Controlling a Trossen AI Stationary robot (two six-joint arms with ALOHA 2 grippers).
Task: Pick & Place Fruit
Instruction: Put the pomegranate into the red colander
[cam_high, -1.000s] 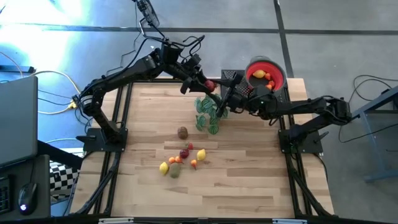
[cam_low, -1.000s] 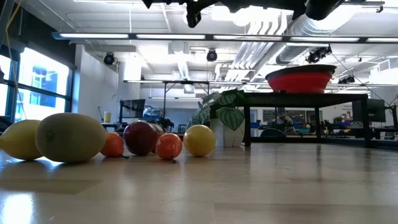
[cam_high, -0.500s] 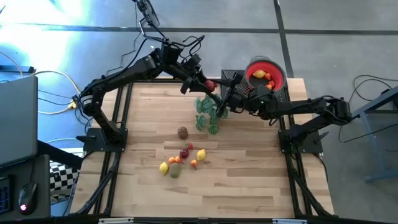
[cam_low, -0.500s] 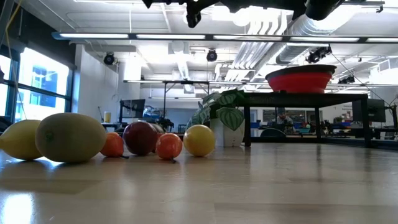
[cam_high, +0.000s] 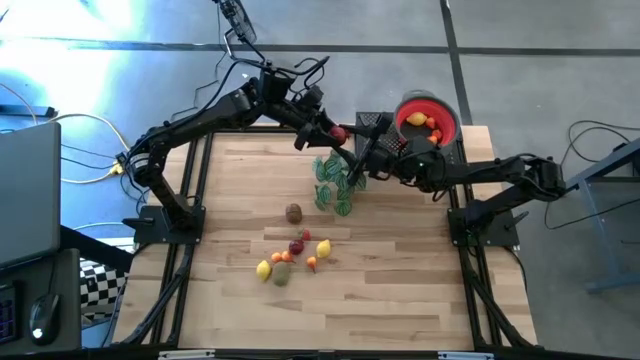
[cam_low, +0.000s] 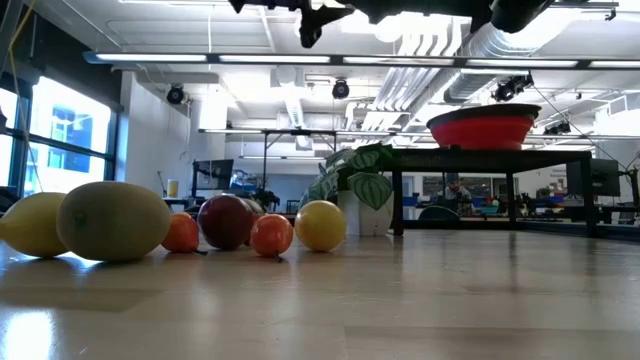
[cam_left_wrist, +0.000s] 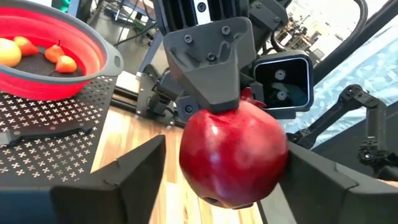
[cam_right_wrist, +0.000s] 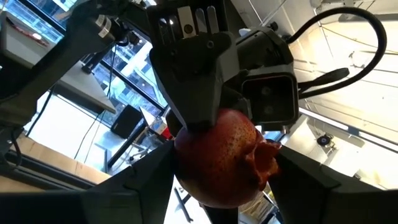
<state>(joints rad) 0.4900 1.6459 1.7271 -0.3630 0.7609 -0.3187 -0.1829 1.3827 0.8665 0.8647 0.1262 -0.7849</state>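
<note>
My left fingers (cam_left_wrist: 124, 174) are standing wide around the pomegranate (cam_high: 338, 133): one is showing a clear gap to the fruit, the other is sitting right at its skin. So the left gripper (cam_left_wrist: 227, 180) is bracketing it rather than pinching it. My right gripper (cam_right_wrist: 221, 168) is meeting it from the other side, and its two fingers are pressing against the pomegranate's flanks, so the right one is holding the fruit. The two grippers are facing each other in the air at the far side of the table (cam_high: 400, 290), just above the green plant (cam_high: 335, 180), with the pomegranate between them.

I am seeing the red bowl (cam_high: 447, 118) just beyond the right gripper, sitting on a black perforated stand (cam_left_wrist: 50, 143) at the table's far right corner. It is holding a lemon (cam_high: 417, 120) and a few small orange pieces (cam_high: 436, 128), all lying loose in the bottom.

The rest of the fruit is lying on the bare wood nearer to me, well apart from the bowl. A brown piece (cam_high: 293, 212) is sitting alone below the plant. Past it a loose cluster is lying: two lemons (cam_high: 264, 268), a dark red piece (cam_high: 296, 246), a brown-green piece (cam_high: 282, 273) and small orange ones (cam_high: 312, 263).
</note>
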